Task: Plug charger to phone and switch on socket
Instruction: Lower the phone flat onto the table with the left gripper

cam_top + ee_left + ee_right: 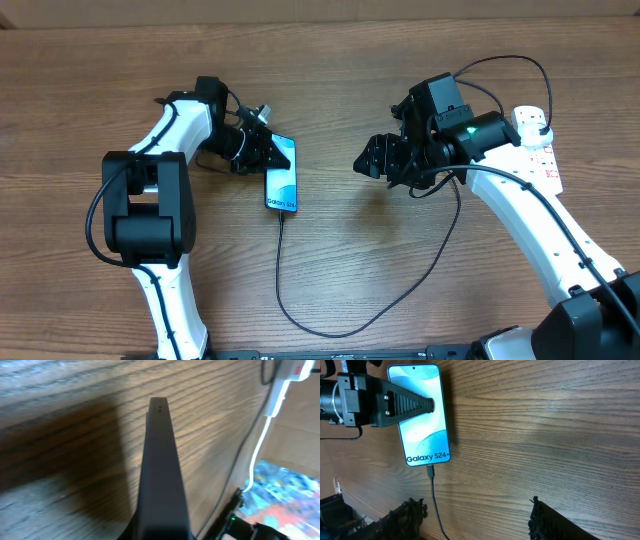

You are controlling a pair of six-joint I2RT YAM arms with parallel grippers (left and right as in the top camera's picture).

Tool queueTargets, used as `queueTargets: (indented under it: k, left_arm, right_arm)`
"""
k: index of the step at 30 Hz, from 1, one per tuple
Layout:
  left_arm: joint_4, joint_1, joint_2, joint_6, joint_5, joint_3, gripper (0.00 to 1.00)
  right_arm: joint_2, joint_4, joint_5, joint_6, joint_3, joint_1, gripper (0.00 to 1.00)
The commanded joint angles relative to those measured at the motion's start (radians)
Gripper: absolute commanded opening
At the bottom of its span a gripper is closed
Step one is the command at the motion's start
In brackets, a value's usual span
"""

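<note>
The right gripper (475, 510) hangs closest in its own wrist view, fingers spread wide with nothing between them, above the bare table (555, 435) and well apart from the phone (422, 442). The phone is face up with the charger (434, 497) apparently seated in its bottom edge. The left gripper (422, 405) has its fingers pressed together on the phone, one across the screen, holding it up off the table. The socket (546, 160) sits at the far right, partly under the right arm. What is left looks to be its switch (too small here to pick out). The main risk is the cable. It loops across the table and passes close around the right wrist, so a reach toward the strip could snag it and pull the connector out. If the left gripper lifts carelessly it could drag the phone the same way. Wide-spread fingers could also shove the strip rather than press the switch.
</note>
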Motion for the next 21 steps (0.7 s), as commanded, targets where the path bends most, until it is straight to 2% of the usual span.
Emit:
queueTargets:
  k: [1, 21]
  left_arm:
    - [0.001, -0.007, -0.01, -0.013, -0.053, -0.006, 0.04]
    - [0.035, -0.007, -0.01, -0.058, -0.053, -0.075, 0.08]
  right_arm:
    - [-0.027, 0.003, 0.01, -0.008, 0.008, -0.001, 0.7]
    - [-0.027, 0.004, 0.01, -0.008, 0.008, -0.001, 0.7]
